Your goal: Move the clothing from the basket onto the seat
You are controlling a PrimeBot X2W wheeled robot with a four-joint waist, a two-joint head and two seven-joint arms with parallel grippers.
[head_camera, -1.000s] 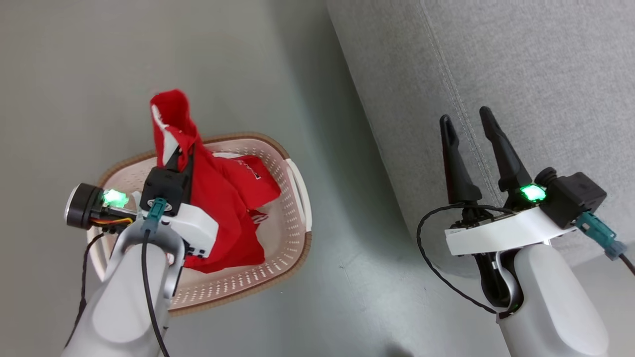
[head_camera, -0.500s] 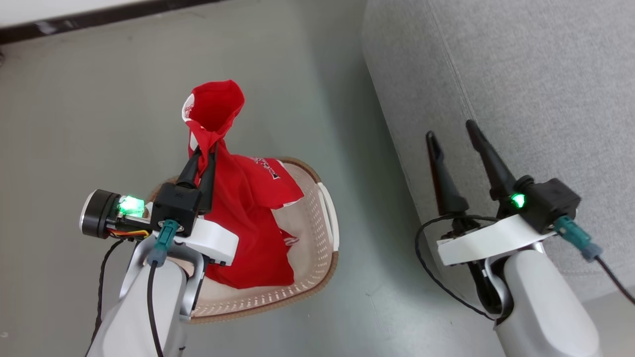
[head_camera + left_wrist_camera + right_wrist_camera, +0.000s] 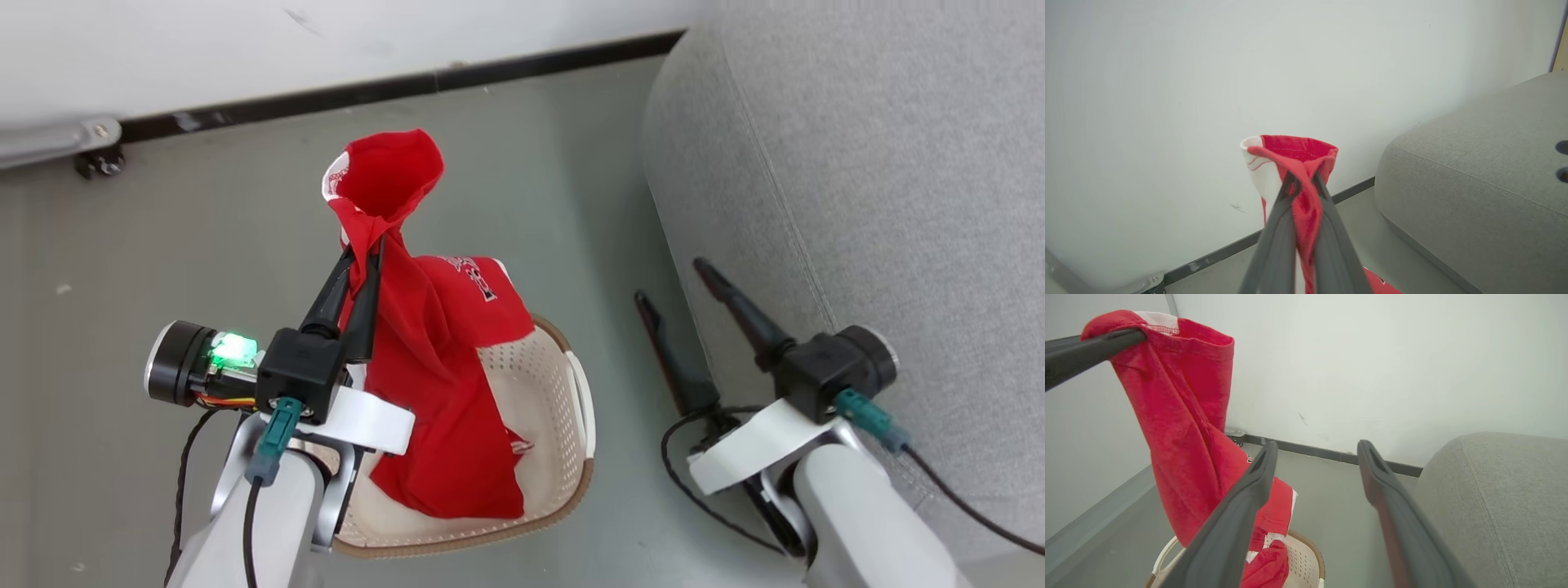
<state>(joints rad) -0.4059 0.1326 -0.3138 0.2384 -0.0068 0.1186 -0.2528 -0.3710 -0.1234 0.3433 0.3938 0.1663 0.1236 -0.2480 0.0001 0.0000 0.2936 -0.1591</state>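
Note:
My left gripper (image 3: 363,255) is shut on a bright red garment (image 3: 441,367) with white trim, pinched just below its bunched top. The cloth hangs down from the fingers into the cream basket (image 3: 563,384), where its lower end and more red clothing lie. In the left wrist view the gripper (image 3: 1303,178) squeezes the red fabric (image 3: 1298,151) in front of the wall. My right gripper (image 3: 673,283) is open and empty, beside the grey seat (image 3: 898,163). In the right wrist view the open gripper (image 3: 1318,447) points between the hanging garment (image 3: 1184,416) and the seat (image 3: 1502,498), above the basket (image 3: 1306,559).
A white wall with a dark baseboard (image 3: 408,82) runs behind the basket. A metal bracket (image 3: 90,147) sits at the wall's foot on the left. Grey floor (image 3: 163,245) lies around the basket and between it and the seat.
The head camera has tilted up, bringing the wall into view. My left gripper has raised the red garment higher above the basket. The right gripper has stayed open and turned slightly.

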